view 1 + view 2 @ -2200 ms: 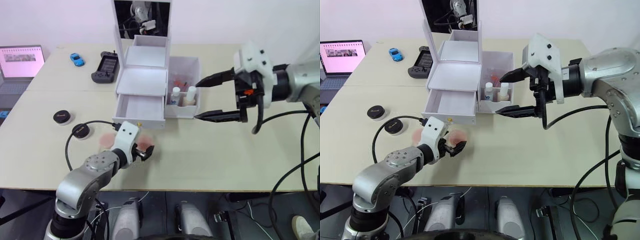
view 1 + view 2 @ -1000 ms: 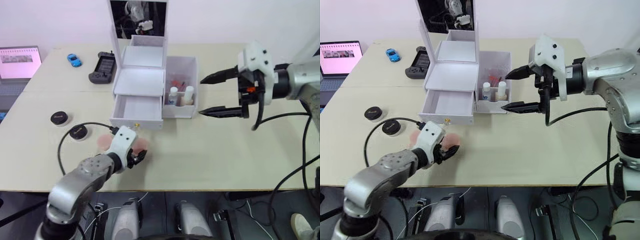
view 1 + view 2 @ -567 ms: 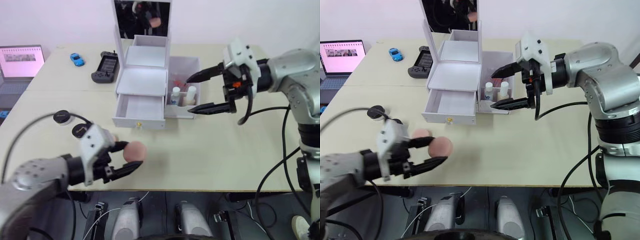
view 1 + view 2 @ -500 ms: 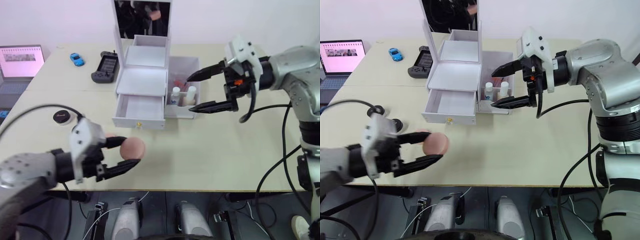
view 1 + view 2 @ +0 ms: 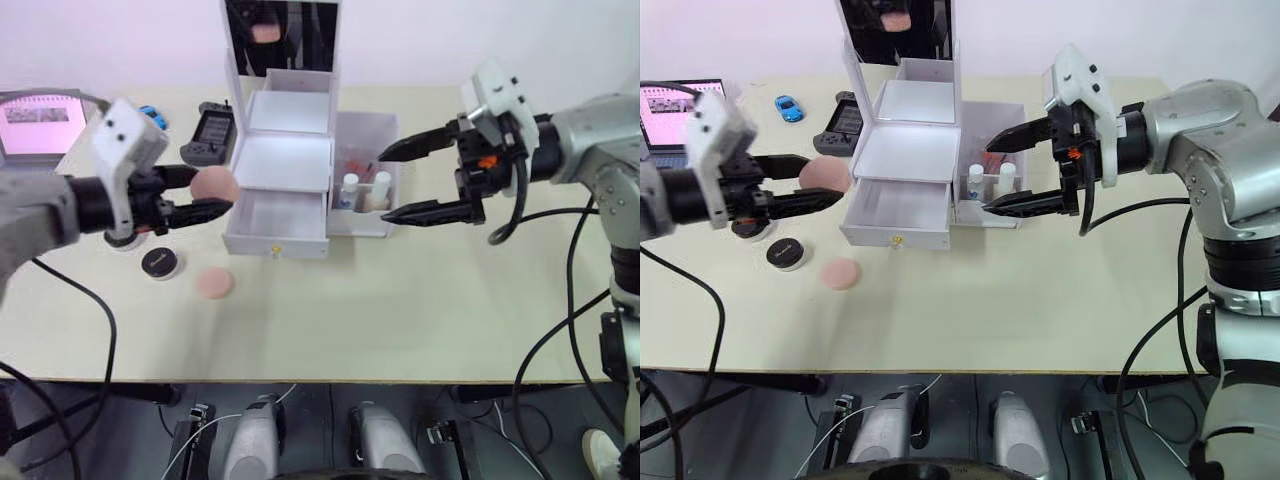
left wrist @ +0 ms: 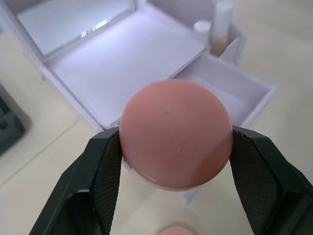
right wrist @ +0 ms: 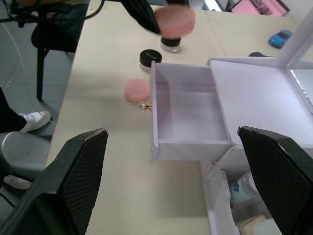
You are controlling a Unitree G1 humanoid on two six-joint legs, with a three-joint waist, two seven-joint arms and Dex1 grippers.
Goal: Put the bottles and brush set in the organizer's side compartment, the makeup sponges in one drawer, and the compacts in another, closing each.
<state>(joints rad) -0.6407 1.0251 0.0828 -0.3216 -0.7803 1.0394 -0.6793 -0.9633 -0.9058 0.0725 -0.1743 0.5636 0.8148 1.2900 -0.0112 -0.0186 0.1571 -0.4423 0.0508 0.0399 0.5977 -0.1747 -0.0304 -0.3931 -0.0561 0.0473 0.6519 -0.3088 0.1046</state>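
My left gripper is shut on one pink makeup sponge, held in the air just left of the white organizer. The other makeup sponge lies on the table in front. The bottom drawer is pulled out and empty. Two black compacts sit to the left. In the side compartment stand the two bottles with the brush set behind them. My right gripper hangs open at that compartment's right edge.
A laptop is at the table's far left, with a blue toy car and a black game controller to the organizer's left. A black cable trails from my left arm. A person's shoe is beside the table.
My left gripper has carried its sponge from low near the table's front edge up and back to beside the organizer. The right gripper has stayed by the side compartment.
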